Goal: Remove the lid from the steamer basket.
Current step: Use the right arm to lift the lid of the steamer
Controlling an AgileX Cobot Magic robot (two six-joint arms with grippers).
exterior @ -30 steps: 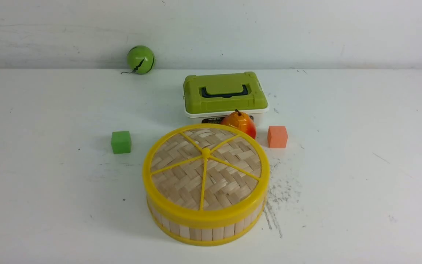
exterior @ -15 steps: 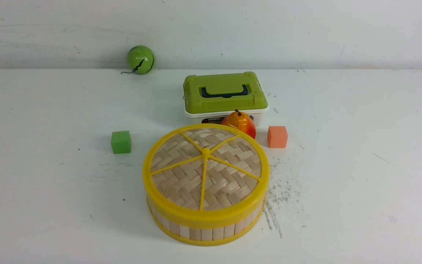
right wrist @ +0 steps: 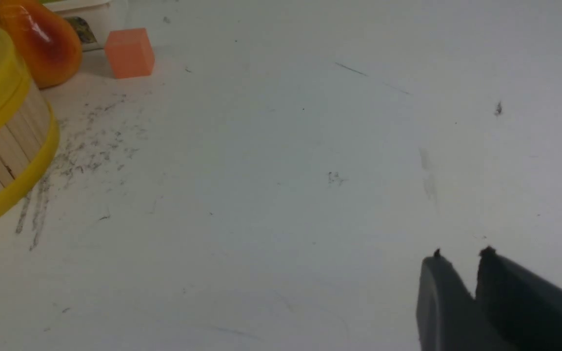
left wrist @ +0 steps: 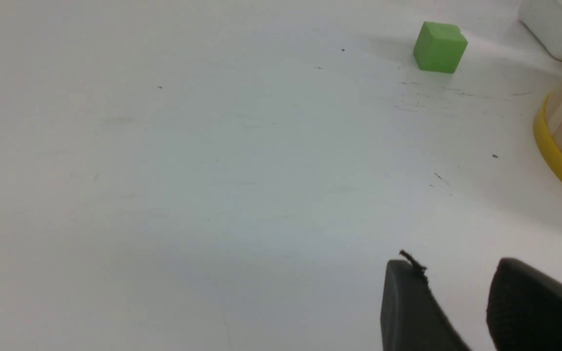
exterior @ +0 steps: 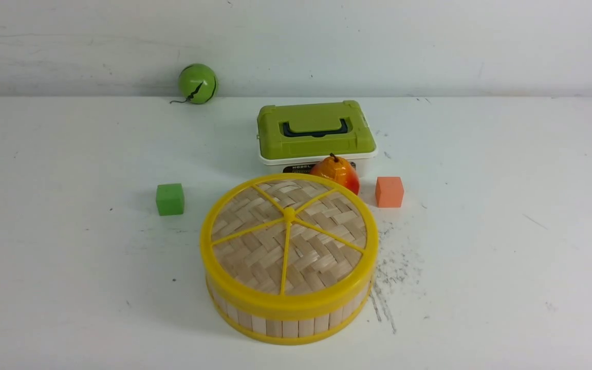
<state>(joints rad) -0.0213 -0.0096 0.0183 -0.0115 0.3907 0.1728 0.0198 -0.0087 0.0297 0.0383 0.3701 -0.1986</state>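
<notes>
Lid [exterior: 289,241] caps the basket [exterior: 285,322]; green cube [exterior: 169,199] at its ten o'clock; left jaws ajar, right jaws slightly open, both empty.

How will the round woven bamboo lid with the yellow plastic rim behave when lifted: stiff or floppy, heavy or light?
Probably stiff: the yellow rim and five spokes brace the round woven bamboo lid. Likely light for its size, being thin strips. Its rim overlaps the bamboo-slat steamer basket, so the basket might lift with it.
</notes>
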